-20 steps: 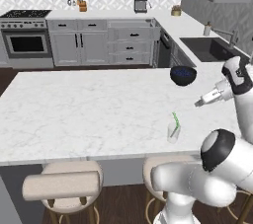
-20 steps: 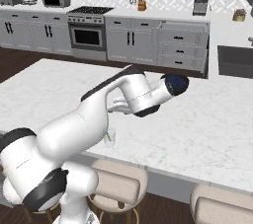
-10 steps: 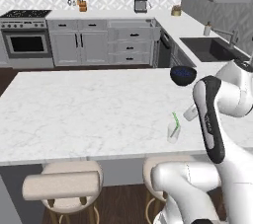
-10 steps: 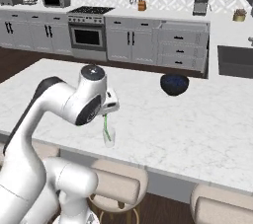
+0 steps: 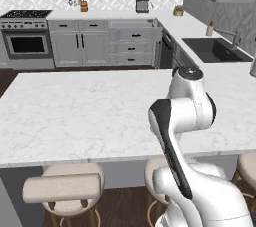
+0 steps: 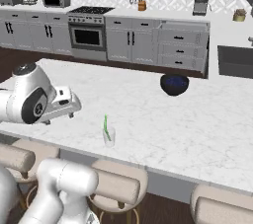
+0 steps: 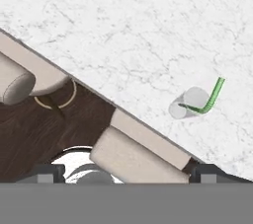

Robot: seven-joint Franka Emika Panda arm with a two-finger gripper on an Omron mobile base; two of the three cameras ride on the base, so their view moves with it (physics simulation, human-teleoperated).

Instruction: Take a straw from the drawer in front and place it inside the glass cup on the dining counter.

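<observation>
Though no lettering is legible anywhere, contents read thus: thin light-green straw (image 6: pixel 105 127) standing tilted inside small clear glass cup (image 6: pixel 108 136), near the front edge of the white grey-veined marble countertop (image 6: pixel 197 129). Round black bowl (image 6: pixel 174 84) well apart, open marble between. Jaws apart, apparently holding nothing.

My arm (image 5: pixel 182 116) is glossy white with rounded links, dark grey joint caps and black seams.
</observation>
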